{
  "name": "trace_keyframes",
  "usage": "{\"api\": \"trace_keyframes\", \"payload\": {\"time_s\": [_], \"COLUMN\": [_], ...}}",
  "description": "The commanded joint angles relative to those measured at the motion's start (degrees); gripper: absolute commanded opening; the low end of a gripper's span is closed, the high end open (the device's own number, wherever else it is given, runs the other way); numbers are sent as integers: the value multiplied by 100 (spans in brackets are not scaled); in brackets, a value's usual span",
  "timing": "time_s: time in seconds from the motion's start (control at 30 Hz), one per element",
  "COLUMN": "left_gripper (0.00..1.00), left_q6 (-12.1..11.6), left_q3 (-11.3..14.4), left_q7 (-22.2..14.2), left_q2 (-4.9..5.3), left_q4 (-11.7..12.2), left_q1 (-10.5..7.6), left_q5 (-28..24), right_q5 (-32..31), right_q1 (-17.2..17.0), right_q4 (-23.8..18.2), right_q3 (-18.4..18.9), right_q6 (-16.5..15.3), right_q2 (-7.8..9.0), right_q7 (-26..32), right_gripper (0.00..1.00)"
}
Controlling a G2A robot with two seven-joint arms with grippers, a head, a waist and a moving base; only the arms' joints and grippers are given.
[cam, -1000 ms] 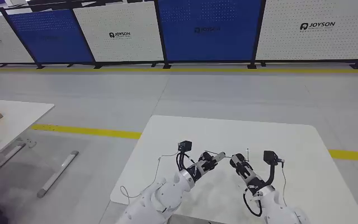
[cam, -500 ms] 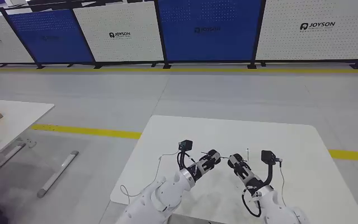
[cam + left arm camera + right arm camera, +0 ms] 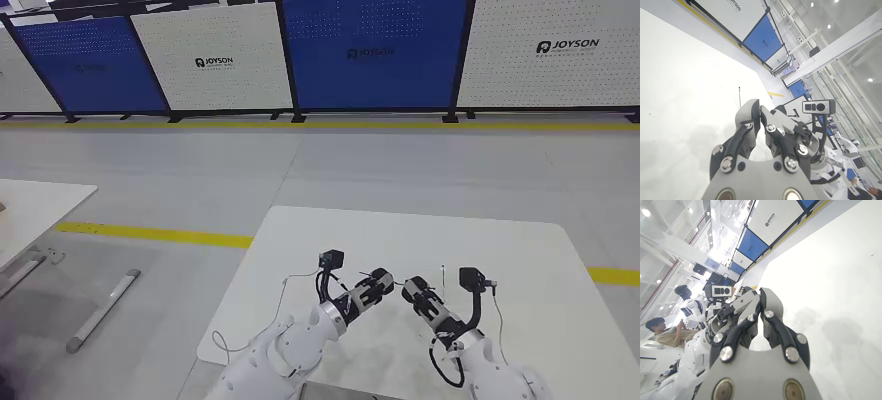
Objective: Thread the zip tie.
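While left gripper (image 3: 760, 108) and right gripper (image 3: 759, 296) hover close together above table (image 3: 687, 66), threading looks unfinished: no closed loop visible. Left jaws clenched on thin black strip (image 3: 747, 121), pinched between ribbed rubbery faces. Maybe tie tail, can't confirm. Right jaws clenched on thin black strip too. Over there, zip tie (image 3: 739, 96): slim black plastic, tiny square head, flat on matte white table, 2 o'clock from right gripper in top view. Remaining: tail through head.
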Motion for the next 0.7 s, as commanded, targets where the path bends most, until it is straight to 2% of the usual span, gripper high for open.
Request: {"api": "trace_keyframes", "payload": {"time_s": [0.0, 0.2, 0.47, 0.67], "left_gripper": [0, 0, 0, 0], "left_q6": [-8, 37, -18, 1], "left_q3": [-10, -25, -105, -163], "left_q7": [28, -66, -426, -428], "left_q2": [4, 19, 62, 80], "left_q4": [-12, -66, -232, -296], "left_q1": [8, 27, 128, 184], "left_q5": [71, 241, 192, 219], "right_q5": [-16, 43, -58, -89], "right_q1": [15, 16, -1, -6], "right_q4": [5, 5, 13, 16], "right_q3": [-1, 67, 79, 51], "right_q6": [23, 43, -57, -240], "right_q2": [3, 10, 31, 50], "right_q7": [47, 25, 105, 293], "right_gripper": [0, 0, 0, 0]}}
